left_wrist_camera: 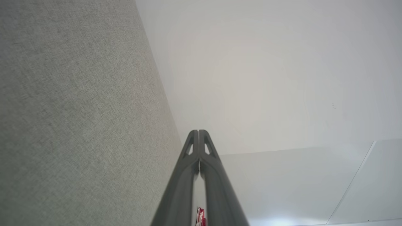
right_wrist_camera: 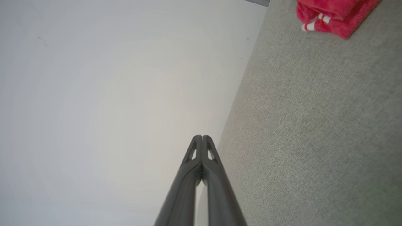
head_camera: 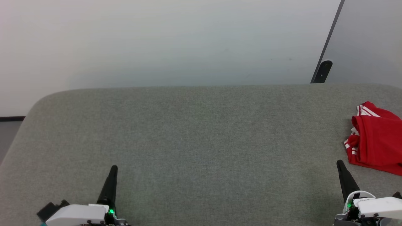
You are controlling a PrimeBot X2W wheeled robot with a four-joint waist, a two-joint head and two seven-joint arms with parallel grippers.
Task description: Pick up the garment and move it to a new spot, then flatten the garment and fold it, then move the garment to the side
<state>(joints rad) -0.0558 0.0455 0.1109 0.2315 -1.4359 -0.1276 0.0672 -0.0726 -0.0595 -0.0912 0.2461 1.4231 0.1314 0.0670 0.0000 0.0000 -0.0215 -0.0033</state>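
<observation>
Garment (head_camera: 375,141) lies folded in a compact red stack at the right side of the grey fabric-covered worktop (head_camera: 201,141), its white-and-red striped trim turned toward the middle and its right part cut off by the edge of the head view. We see the left claw (head_camera: 113,169) at the lower left and the right claw (head_camera: 339,163) at the lower right, each pointing up the picture toward the worktop's far edge. From its own wrist camera, the left claw (left_wrist_camera: 198,131) has its two dark fingers pressed together at the tips, with nothing between them. The right claw (right_wrist_camera: 202,136) is likewise closed tip to tip and empty. The right claw's tip stands near the garment's near-left corner but apart from it; in the right wrist view the garment (right_wrist_camera: 333,12) sits in the upper right corner, well up the fabric from the fingers. Neither claw touches the cloth surface. Between the two claws the worktop stretches bare and wide. Its far edge runs straight along a pale wall (head_camera: 157,40), and its far left corner (head_camera: 40,97) is rounded. A dark slanted strip (head_camera: 328,39) rises behind the far right edge, ending in a black rounded piece (head_camera: 323,70). Small green lights glow on the left claw's base (head_camera: 111,212) and the right claw's base (head_camera: 349,205). A small label (head_camera: 364,199) on the right claw's white housing carries writing too small for us to read.
</observation>
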